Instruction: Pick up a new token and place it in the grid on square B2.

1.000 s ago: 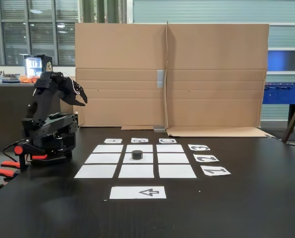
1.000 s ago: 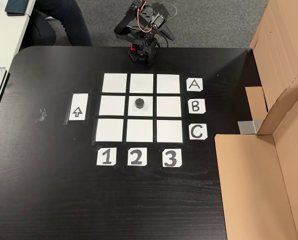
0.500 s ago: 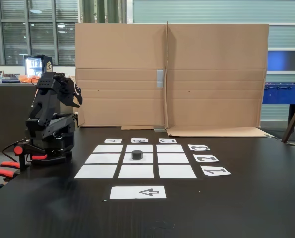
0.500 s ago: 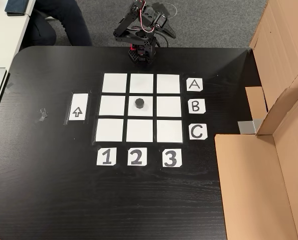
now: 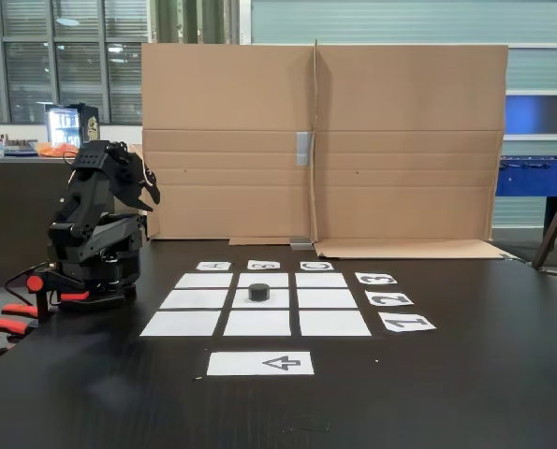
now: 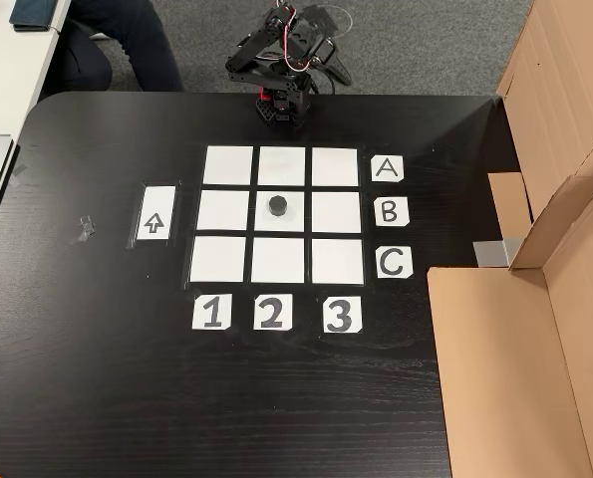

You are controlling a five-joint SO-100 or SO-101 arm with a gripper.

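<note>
A small black token (image 5: 258, 292) (image 6: 277, 206) rests upright on square B2 (image 5: 280, 299) (image 6: 294, 221), the centre sheet of the white paper grid (image 5: 256, 324) (image 6: 226, 259). My gripper (image 5: 150, 195) is folded back high over the arm's base (image 6: 279, 102), beyond the A row and well apart from the token. Its jaws are slightly open and hold nothing.
A white sheet printed with an arrow (image 5: 260, 363) (image 6: 155, 213) lies beside column 1. Letter labels (image 6: 388, 210) and number labels (image 6: 269, 313) edge the grid. A tall cardboard wall (image 5: 325, 140) (image 6: 535, 329) stands past column 3. A person's legs (image 6: 117, 40) are off the table's corner.
The arm has drawn back and folded over its base, and the gripper has swung away from the grid and opened slightly. The token has stayed on the centre sheet.
</note>
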